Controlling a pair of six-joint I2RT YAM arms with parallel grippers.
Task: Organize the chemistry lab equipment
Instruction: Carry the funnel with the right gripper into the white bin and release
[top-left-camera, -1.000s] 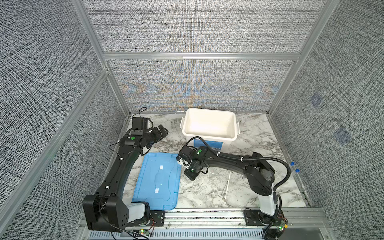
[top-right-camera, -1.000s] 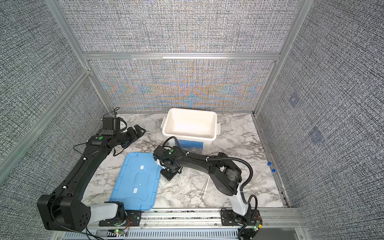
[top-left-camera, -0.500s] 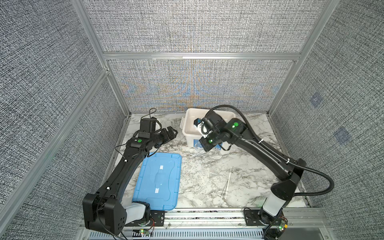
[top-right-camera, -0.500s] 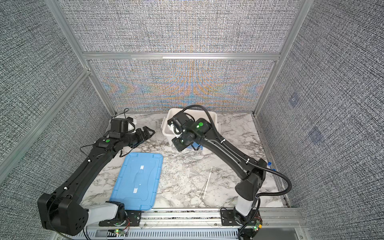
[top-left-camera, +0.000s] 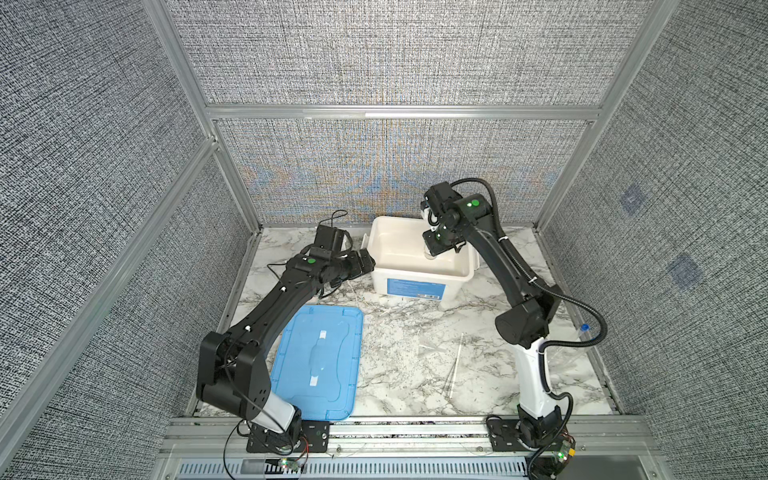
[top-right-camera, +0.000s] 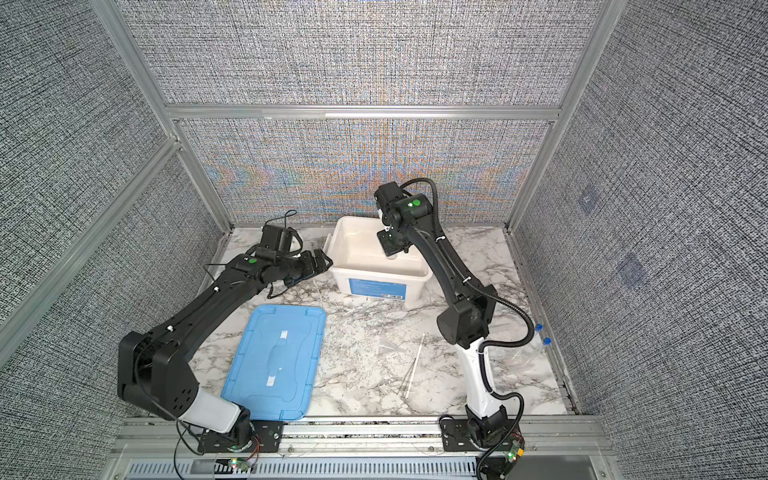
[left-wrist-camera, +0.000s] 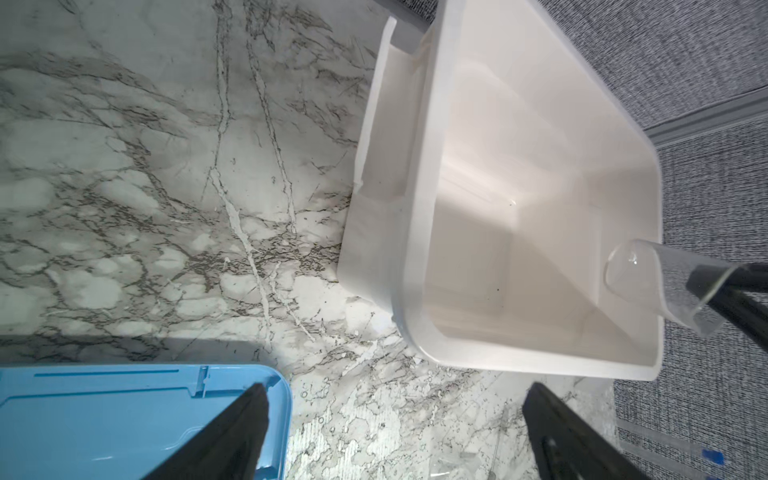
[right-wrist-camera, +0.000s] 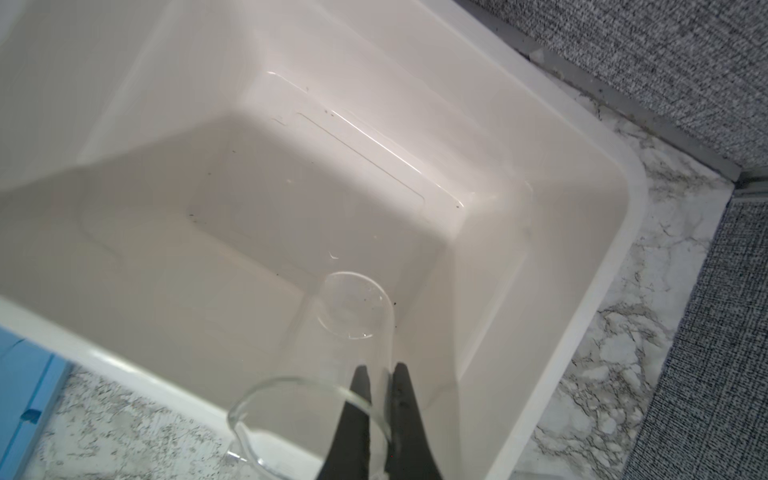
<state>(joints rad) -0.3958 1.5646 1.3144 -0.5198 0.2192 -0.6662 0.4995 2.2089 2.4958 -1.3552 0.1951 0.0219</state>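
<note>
Clear beaker (right-wrist-camera: 326, 361): hanging, its wall being pinched between right gripper (right-wrist-camera: 380, 368) fingers, white tub (right-wrist-camera: 582, 291) lying beneath them; left gripper (left-wrist-camera: 397, 388) fingers standing spread.

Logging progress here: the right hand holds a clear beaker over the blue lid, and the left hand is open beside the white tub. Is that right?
Not quite: the right hand holds the clear beaker over the inside of the white tub, not over the blue lid, as the right wrist view shows. The left hand is open beside the tub.
</note>
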